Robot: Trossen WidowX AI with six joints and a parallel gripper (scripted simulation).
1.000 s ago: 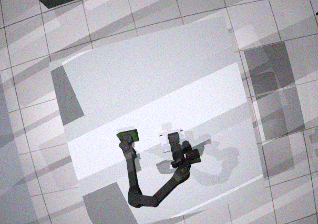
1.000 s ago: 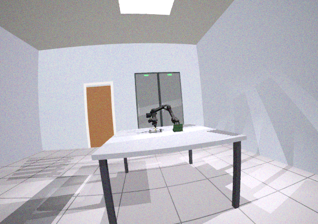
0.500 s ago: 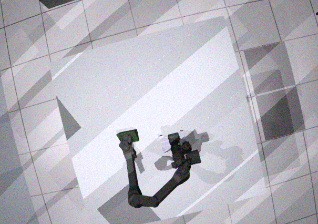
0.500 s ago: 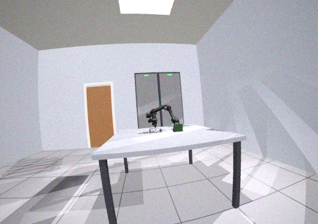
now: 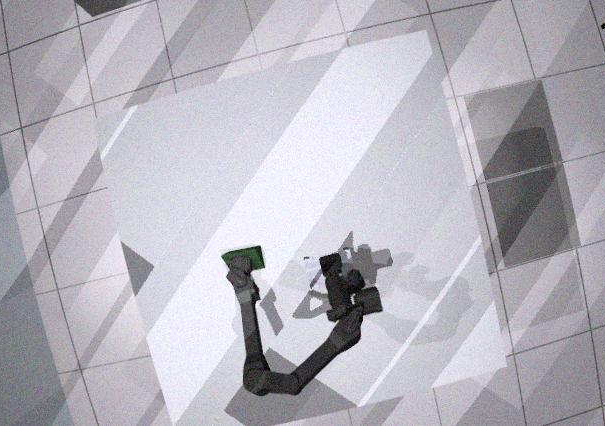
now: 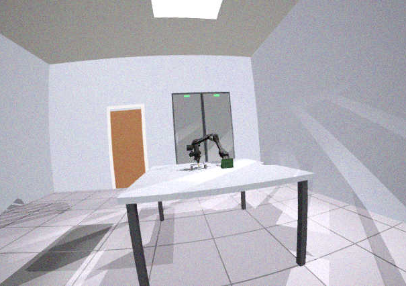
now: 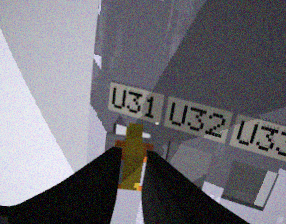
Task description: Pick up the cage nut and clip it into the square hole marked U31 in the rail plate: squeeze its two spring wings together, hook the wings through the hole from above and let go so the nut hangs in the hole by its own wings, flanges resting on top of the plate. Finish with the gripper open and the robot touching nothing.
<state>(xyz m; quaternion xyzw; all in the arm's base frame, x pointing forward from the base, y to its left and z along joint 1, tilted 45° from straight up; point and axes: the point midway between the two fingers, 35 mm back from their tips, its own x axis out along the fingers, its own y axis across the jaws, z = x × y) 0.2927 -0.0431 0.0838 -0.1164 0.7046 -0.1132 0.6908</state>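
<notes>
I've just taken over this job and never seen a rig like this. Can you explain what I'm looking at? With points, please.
The machine is one dark jointed arm with a two-fingered gripper (image 7: 131, 159). The top picture looks down on a pale table (image 5: 313, 165) (image 6: 217, 188); the exterior one shows it from the side, across the room. The wrist picture looks past the fingers.

On the table are a green block-like thing (image 5: 258, 256) (image 6: 227, 163) by the arm's foot and, under the gripper, the rail plate (image 7: 139, 60), with tags U31, U32 and U33. The gripper is shut on the yellowish cage nut (image 7: 134, 167), beside tag U31. Whether its wings are in the hole, I can't tell.
</notes>
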